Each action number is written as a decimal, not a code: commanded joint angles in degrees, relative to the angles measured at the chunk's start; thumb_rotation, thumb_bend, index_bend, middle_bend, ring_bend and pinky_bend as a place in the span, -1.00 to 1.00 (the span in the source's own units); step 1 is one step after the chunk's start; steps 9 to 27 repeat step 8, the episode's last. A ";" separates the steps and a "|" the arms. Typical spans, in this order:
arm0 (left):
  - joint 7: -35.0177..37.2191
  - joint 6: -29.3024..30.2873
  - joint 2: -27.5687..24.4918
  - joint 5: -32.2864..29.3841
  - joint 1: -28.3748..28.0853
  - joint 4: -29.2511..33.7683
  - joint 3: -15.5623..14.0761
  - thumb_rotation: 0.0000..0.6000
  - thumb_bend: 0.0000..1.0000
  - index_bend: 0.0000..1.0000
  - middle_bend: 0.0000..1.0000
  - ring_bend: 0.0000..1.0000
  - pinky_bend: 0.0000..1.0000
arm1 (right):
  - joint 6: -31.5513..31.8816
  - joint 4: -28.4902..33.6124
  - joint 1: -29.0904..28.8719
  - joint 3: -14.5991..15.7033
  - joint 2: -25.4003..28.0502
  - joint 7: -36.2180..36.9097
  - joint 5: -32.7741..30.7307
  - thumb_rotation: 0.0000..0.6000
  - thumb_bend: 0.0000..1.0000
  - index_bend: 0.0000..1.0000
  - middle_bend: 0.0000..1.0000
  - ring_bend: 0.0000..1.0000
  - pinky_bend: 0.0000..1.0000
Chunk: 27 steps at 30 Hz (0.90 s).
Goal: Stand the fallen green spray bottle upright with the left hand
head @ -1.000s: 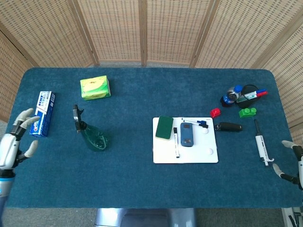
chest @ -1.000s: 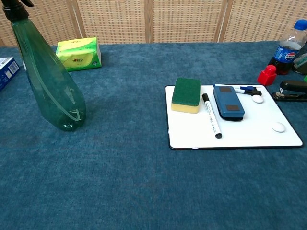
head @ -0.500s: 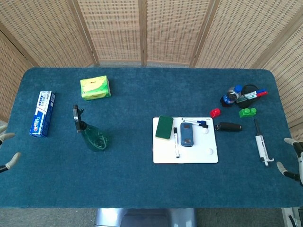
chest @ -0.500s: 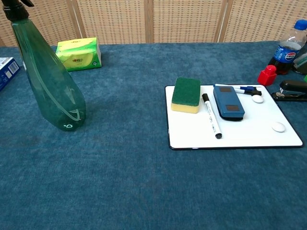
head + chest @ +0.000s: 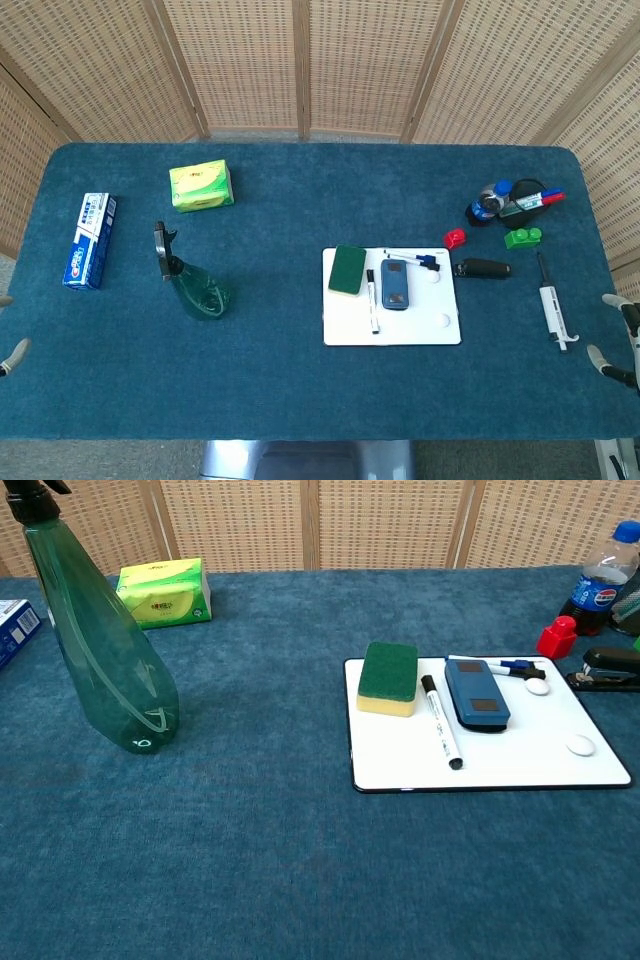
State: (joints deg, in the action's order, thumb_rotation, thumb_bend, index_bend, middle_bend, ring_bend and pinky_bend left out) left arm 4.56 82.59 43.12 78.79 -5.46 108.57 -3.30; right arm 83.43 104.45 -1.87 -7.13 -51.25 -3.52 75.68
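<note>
Green spray bottle (image 5: 105,645): stood upright on the blue table (image 5: 300,390), left of centre, black trigger head at the top, touched by neither hand.
Left hand (image 5: 12,352): barely showed at the left edge of the head view, only pale fingertips past the table's left edge, well apart from the bottle; apart or together, could not tell.
Right hand (image 5: 620,345): sat at the right edge of the head view, off the table's near right corner, fingers spread apart and holding nothing.
Toothpaste box (image 5: 89,240): lay flat at the far left, left of the bottle.
Tissue pack (image 5: 201,185): lay beyond the bottle, yellow-green.
Whiteboard (image 5: 400,325): lay right of centre, carrying a green sponge (image 5: 347,270), a black marker (image 5: 372,300) and a blue eraser (image 5: 396,284).
Pipette (image 5: 551,305): lay near the right edge, just left of the right hand.
Far right corner: held a cluster with a soda bottle (image 5: 598,575), a red piece (image 5: 455,238) and a black stapler (image 5: 483,268).
</note>
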 commanded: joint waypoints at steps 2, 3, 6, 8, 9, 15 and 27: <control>-0.39 0.03 0.14 0.02 0.25 0.58 0.56 -0.03 -0.26 -0.55 -0.71 -0.95 -0.63 | 0.14 -0.21 0.11 0.16 -0.11 0.33 0.19 1.00 -0.39 -0.52 -0.41 -0.99 -0.88; -0.44 -0.20 0.21 0.06 0.24 0.57 0.59 -0.03 -0.26 -0.55 -0.71 -0.95 -0.63 | 0.14 -0.21 0.12 0.19 -0.12 0.37 0.21 1.00 -0.39 -0.52 -0.41 -0.99 -0.88; -0.86 -1.20 0.42 -0.31 0.06 0.59 0.88 -0.01 -0.26 -0.55 -0.71 -0.95 -0.63 | -0.30 -0.28 -0.10 0.26 -0.22 0.29 0.07 1.00 -0.39 -0.52 -0.41 -0.99 -0.88; -1.04 -1.58 0.47 -0.57 0.01 0.62 1.07 0.01 -0.26 -0.55 -0.71 -0.95 -0.63 | -0.53 -0.33 -0.27 0.23 -0.36 0.19 -0.09 1.00 -0.39 -0.52 -0.41 -0.99 -0.88; -1.04 -1.58 0.47 -0.57 0.01 0.62 1.07 0.01 -0.26 -0.55 -0.71 -0.95 -0.63 | -0.53 -0.33 -0.27 0.23 -0.36 0.19 -0.09 1.00 -0.39 -0.52 -0.41 -0.99 -0.88; -1.04 -1.58 0.47 -0.57 0.01 0.62 1.07 0.01 -0.26 -0.55 -0.71 -0.95 -0.63 | -0.53 -0.33 -0.27 0.23 -0.36 0.19 -0.09 1.00 -0.39 -0.52 -0.41 -0.99 -0.88; -1.04 -1.58 0.47 -0.57 0.01 0.62 1.07 0.01 -0.26 -0.55 -0.71 -0.95 -0.63 | -0.53 -0.33 -0.27 0.23 -0.36 0.19 -0.09 1.00 -0.39 -0.52 -0.41 -0.99 -0.88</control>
